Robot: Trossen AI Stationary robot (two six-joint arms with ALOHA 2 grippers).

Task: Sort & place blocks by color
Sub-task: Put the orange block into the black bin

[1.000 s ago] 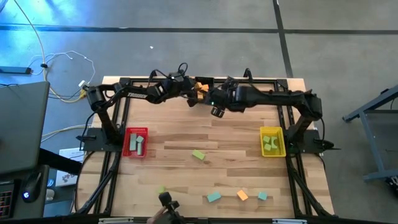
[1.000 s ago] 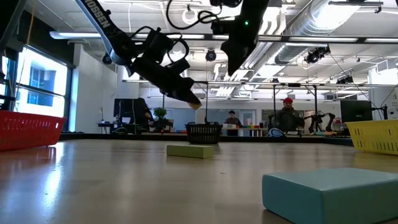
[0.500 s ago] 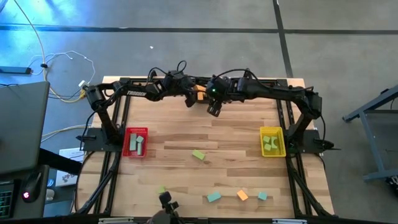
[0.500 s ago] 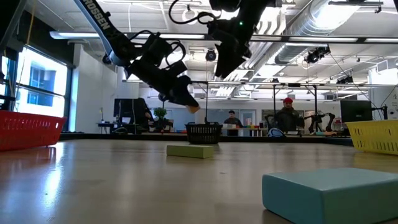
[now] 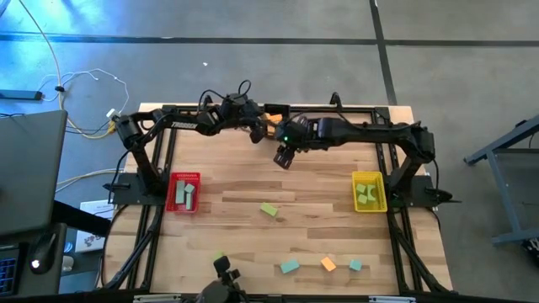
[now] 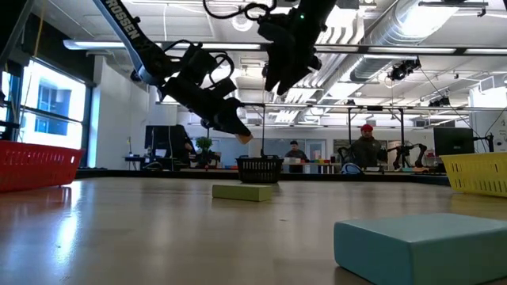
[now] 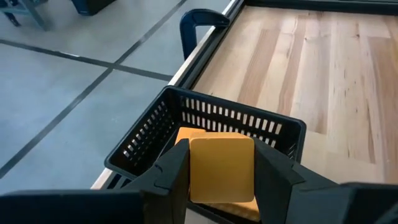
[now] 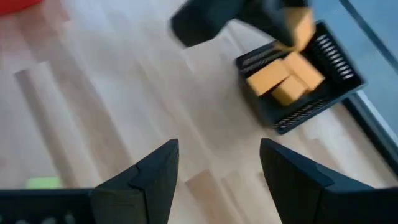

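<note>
My left gripper (image 5: 259,130) hangs over the black bin (image 7: 205,121) at the table's far edge, shut on an orange block (image 7: 222,168). More orange blocks (image 8: 286,78) lie in that bin. My right gripper (image 5: 283,156) hovers open above bare table just nearer than the bin, with nothing between its fingers (image 8: 158,177). Flat on the table lie a yellow-green block (image 5: 269,209) at the middle, and a teal block (image 5: 289,267), an orange block (image 5: 328,264) and another teal block (image 5: 355,265) near the front edge. My left gripper pinches the orange block by two opposite side faces (image 7: 196,171) between its two fingers. The fingers slant down from the table's left. The block hangs clear above the black bin, one broad face toward the wrist camera.
A red bin (image 5: 184,192) with blocks stands at the left and a yellow bin (image 5: 369,191) with yellow-green blocks at the right. A small green piece (image 5: 219,255) lies near the front edge. Bare wood spreads across the table's middle.
My right gripper has rolled and tipped its fingers, swinging a little toward the table's left and near side, and stays open. My left gripper keeps the orange block over the black bin.
</note>
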